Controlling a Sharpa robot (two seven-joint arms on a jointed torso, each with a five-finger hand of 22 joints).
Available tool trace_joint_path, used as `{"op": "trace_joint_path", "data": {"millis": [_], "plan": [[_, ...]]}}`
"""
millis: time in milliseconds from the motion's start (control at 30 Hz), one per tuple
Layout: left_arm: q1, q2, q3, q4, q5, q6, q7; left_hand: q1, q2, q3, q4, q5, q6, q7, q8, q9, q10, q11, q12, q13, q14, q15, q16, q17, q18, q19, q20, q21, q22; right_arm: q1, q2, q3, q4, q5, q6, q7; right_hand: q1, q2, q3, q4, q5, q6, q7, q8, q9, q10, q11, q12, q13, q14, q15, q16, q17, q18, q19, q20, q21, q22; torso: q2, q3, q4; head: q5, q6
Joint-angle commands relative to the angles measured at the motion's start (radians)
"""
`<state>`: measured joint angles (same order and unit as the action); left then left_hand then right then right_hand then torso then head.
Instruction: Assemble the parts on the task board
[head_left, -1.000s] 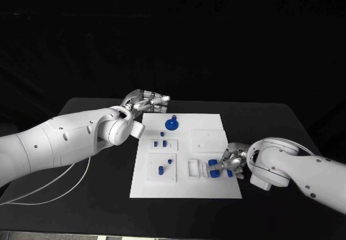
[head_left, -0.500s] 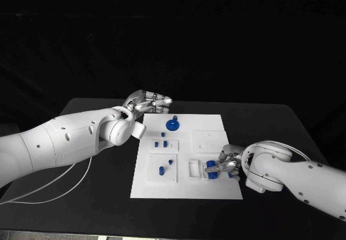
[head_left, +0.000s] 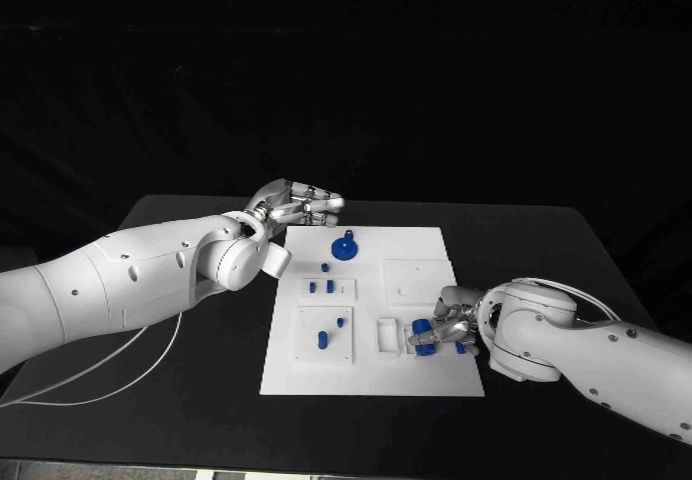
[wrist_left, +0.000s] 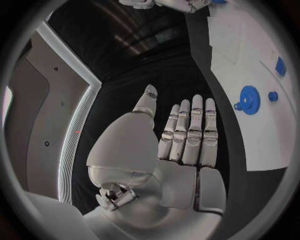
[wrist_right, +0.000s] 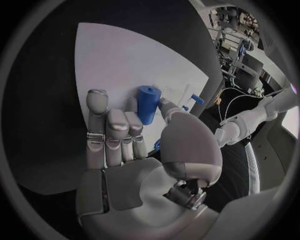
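Observation:
The white task board lies mid-table. My right hand rests over its near right corner, where thumb and fingers pinch a blue cylinder, seen from above as a blue cylinder. One more blue part lies close beside that hand. A blue gear sits at the far middle of the board, and small blue pegs stand in the left-hand blocks. My left hand hovers past the board's far left corner, fingers straight and side by side, holding nothing; in its wrist view the gear lies beside the fingers.
A raised white square occupies the board's right middle, and a white slotted block sits next to my right hand. A thin white cable loops over the black table on the left, under my left arm.
My right arm has shifted only slightly while its hand stays at the blue parts. The left hand's fingers have stayed as they were.

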<state>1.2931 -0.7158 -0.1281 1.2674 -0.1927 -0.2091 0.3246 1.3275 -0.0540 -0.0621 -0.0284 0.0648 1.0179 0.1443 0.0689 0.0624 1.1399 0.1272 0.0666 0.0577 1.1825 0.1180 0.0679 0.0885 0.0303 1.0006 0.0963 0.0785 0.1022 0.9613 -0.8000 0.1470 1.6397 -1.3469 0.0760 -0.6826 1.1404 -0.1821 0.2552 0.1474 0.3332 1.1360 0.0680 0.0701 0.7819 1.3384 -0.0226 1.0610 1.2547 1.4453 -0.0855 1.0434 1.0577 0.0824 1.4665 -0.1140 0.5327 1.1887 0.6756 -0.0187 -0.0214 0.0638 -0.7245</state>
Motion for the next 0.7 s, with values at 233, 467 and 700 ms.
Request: {"op": "trace_joint_path", "data": {"millis": [233, 467, 700], "plan": [[0.000, -0.001, 0.001, 0.000, -0.006, 0.021, 0.000, -0.006, 0.000, 0.005, -0.003, 0.005, -0.008, 0.003, 0.001, 0.001, -0.005, 0.001, -0.004, 0.001, -0.005, -0.002, -0.004, 0.002, -0.011, -0.002, 0.004, 0.003, -0.002, -0.014, -0.007, -0.014, 0.004, 0.056, -0.042, -0.053, -0.069, 0.048, 0.222, -0.274, 0.266, -0.027, 0.018, -0.007, -0.714, -0.012, -0.002, -0.007, -0.003, 0.005, -0.003, -0.006, 0.000, 0.011, 0.042, 0.004, 0.000, 0.012, 0.000, -0.0004, 0.0001, -0.003, 0.000], [0.000, -0.002, 0.001, -0.001, -0.007, 0.023, -0.002, -0.005, 0.001, 0.006, -0.003, 0.006, -0.009, 0.004, 0.001, 0.001, -0.005, 0.001, -0.004, 0.001, -0.005, -0.002, -0.004, 0.002, -0.011, -0.001, 0.004, 0.004, -0.004, -0.006, -0.024, -0.011, 0.013, 0.155, -0.087, -0.051, -0.096, 0.060, 0.202, -0.285, 0.233, -0.018, 0.014, -0.007, -0.713, -0.010, -0.004, -0.006, -0.004, 0.005, -0.004, -0.006, 0.000, 0.011, 0.043, 0.003, 0.004, 0.017, 0.001, -0.0006, 0.0001, -0.003, 0.000], [0.000, -0.001, 0.001, -0.002, -0.008, 0.030, -0.006, -0.004, 0.002, 0.009, -0.004, 0.012, -0.012, 0.005, 0.000, 0.001, -0.007, 0.002, -0.005, 0.001, -0.006, -0.002, -0.005, 0.002, -0.011, -0.001, 0.005, 0.005, -0.007, 0.016, -0.038, -0.004, 0.011, 0.263, -0.121, -0.046, -0.081, 0.062, 0.147, -0.263, 0.155, -0.016, 0.011, -0.008, -0.714, -0.008, -0.003, -0.006, -0.006, 0.005, -0.003, -0.006, -0.001, 0.011, 0.043, 0.004, 0.013, 0.021, 0.001, -0.0013, -0.0013, -0.005, 0.002]]}}
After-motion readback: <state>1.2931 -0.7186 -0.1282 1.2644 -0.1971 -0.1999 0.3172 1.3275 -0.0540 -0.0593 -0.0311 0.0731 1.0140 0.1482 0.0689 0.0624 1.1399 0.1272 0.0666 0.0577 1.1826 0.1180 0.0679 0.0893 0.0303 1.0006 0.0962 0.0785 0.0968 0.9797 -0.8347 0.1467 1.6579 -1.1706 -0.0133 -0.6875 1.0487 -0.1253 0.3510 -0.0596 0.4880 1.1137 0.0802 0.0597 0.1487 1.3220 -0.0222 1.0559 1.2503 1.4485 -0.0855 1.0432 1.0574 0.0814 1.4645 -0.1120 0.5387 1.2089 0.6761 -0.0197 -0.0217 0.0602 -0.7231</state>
